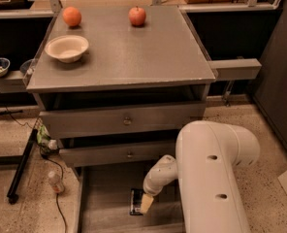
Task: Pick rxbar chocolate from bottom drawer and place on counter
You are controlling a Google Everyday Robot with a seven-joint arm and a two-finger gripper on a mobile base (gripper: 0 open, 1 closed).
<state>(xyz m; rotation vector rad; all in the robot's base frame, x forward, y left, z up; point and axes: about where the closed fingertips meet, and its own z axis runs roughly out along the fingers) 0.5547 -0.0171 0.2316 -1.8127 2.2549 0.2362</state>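
Observation:
The bottom drawer [104, 198] is pulled open at the bottom of the view, with a pale grey liner. The rxbar chocolate [136, 201] lies flat in it, dark with pale lettering. My gripper [146, 204] reaches down into the drawer from the white arm [211, 178]. Its tan fingertip sits right at the bar's right edge and partly covers it. The counter [129, 52] is the grey top of the cabinet above.
A white bowl [67, 48], an orange [71, 16] and an apple [137, 16] sit on the counter. Two upper drawers with small knobs [127, 121] are above the open drawer. A bottle [55, 181] and cables lie on the floor at left. A grey shelf bar [233, 69] juts out at right.

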